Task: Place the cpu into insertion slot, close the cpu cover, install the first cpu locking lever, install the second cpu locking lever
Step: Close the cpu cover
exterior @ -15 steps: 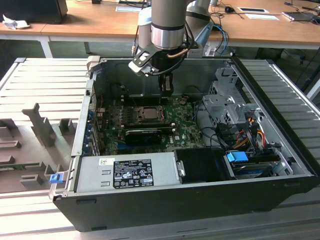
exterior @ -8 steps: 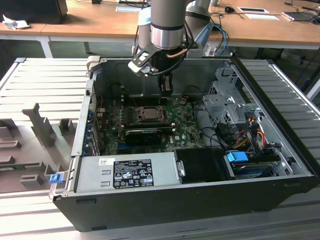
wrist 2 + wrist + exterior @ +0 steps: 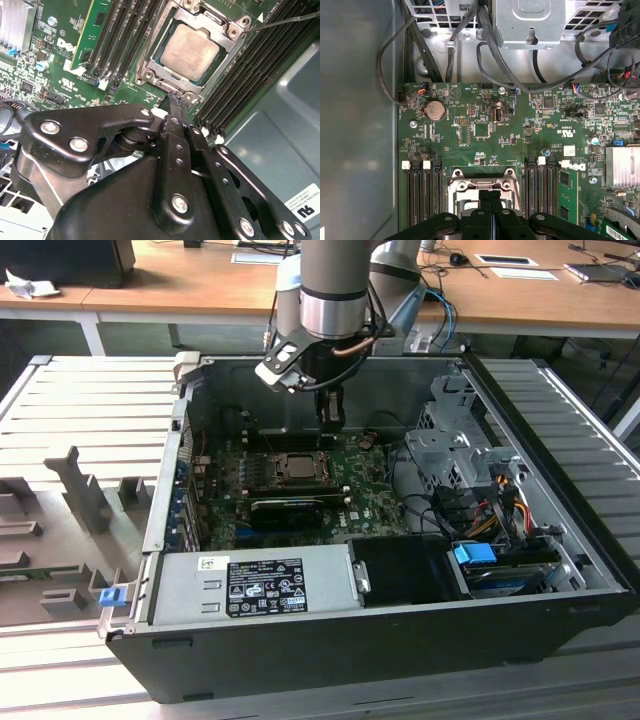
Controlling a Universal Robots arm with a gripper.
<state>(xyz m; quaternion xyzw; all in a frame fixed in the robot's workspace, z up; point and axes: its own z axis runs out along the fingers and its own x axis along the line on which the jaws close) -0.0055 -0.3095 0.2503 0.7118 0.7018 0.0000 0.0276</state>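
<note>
- Closest to your wrist cameras is the gripper (image 3: 174,98). Its two fingers are pressed together with only a seam between them, and they hold nothing.
- In the second wrist view the fingertips reach the near edge of the insertion slot (image 3: 145,76). You cannot tell from it whether they touch the metal.
- The first wrist view puts the gripper (image 3: 489,195) over the same slot (image 3: 465,186) and hides most of its middle, so the chip does not show there.
- The second wrist view gives you what the first hides. The cpu (image 3: 190,51) lies seated in the slot, and its pale face shows through the window of the cpu cover (image 3: 224,59), which lies flat around it.
- A thin metal rod (image 3: 280,22) stands off from one corner of that frame.
- Memory slots (image 3: 422,192) flank the socket on both sides. Beyond them on the green circuit board (image 3: 485,130) you get a coin battery (image 3: 435,110).
- The exterior view shows you the whole setting. The gripper (image 3: 331,416) hangs just behind the cpu (image 3: 297,466), inside an open computer case (image 3: 330,650) with a grey power-supply box (image 3: 255,585) along its near wall.
- The case lies on a ribbed metal surface (image 3: 90,410).
</note>
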